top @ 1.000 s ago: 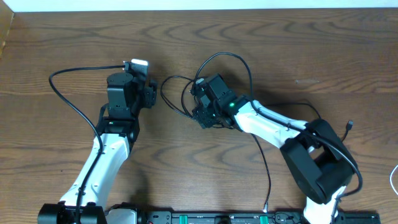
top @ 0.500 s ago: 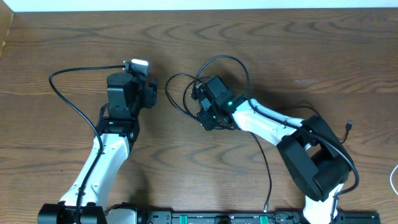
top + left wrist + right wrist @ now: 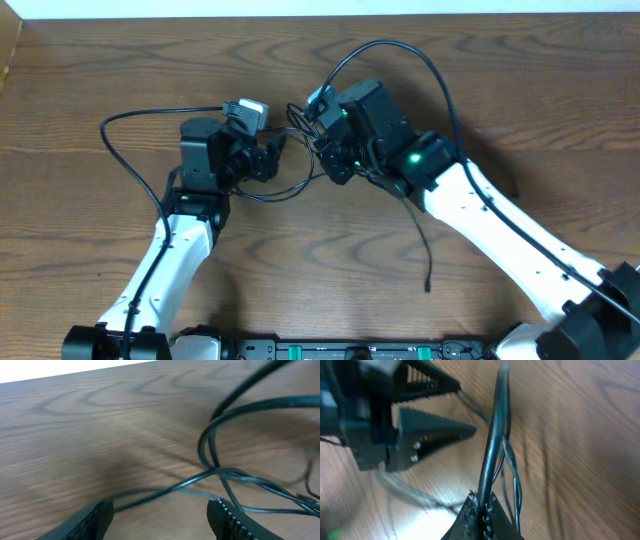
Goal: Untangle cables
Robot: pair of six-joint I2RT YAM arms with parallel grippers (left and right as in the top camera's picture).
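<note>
The black cables point(image 3: 296, 152) hang in a tangle above the wooden table between my two grippers. My right gripper point(image 3: 328, 165) is at the tangle's right side. In the right wrist view its jaws point(image 3: 484, 506) are shut on one black cable point(image 3: 492, 445), which runs up and away from them, with thinner strands point(image 3: 512, 480) beside it. My left gripper point(image 3: 270, 160) faces the tangle from the left and stands open. Its fingers point(image 3: 225, 520) straddle bare wood, with crossing cables point(image 3: 220, 471) just ahead. One cable's tail point(image 3: 426, 255) trails toward the front edge.
A thick black wire point(image 3: 125, 125) loops out from the left arm's wrist. Another point(image 3: 400, 48) arches over the right wrist. The left gripper's toothed fingers point(image 3: 432, 430) show close by in the right wrist view. A pale wall strip runs along the table's far edge point(image 3: 320, 8).
The right gripper has shut on a black cable and shifted up, dragging the tangle with it. The left gripper has swung right, close to the tangle, and narrowed slightly.
</note>
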